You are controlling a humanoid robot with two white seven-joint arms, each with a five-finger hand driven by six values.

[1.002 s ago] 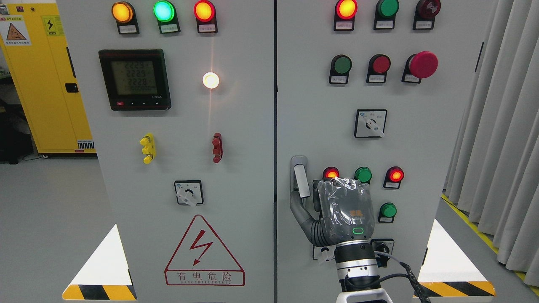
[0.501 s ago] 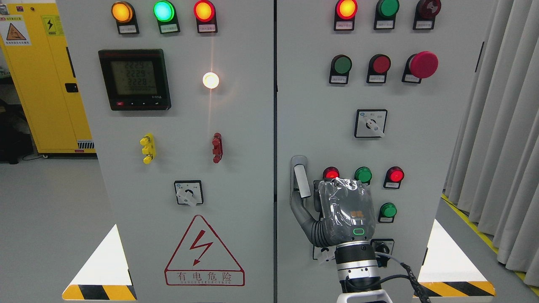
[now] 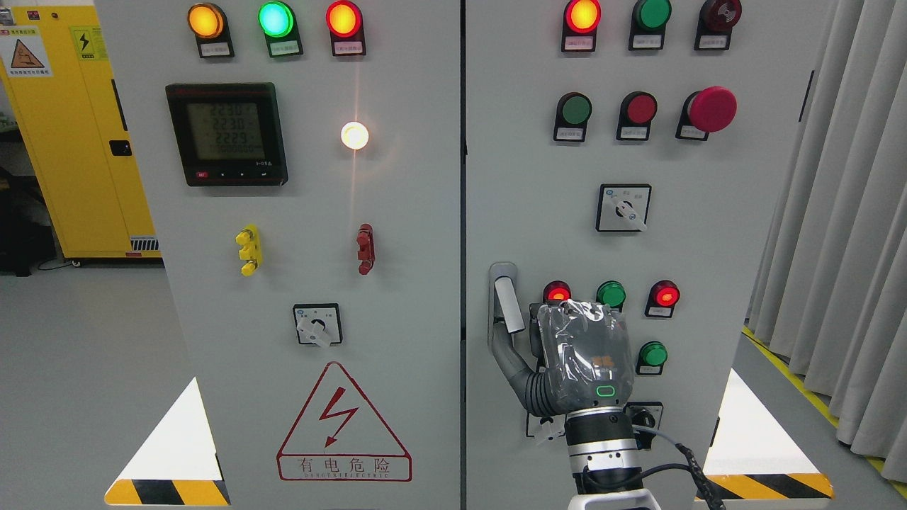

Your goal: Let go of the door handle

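Two cabinet doors point(image 3: 397, 234), one door handle point(image 3: 507, 301), one right hand point(image 3: 582, 358). One meter point(image 3: 227, 133), three rotary switches point(image 3: 623, 207), perhaps a fourth hidden low down. One mushroom button point(image 3: 712, 108).

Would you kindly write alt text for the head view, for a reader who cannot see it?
The robot's right hand, wrapped in clear plastic, reaches up to the grey door handle on the right door of an electrical cabinet, its thumb just below the handle. Lit indicator lamps, push buttons and rotary switches cover both doors; a digital meter sits on the left door.
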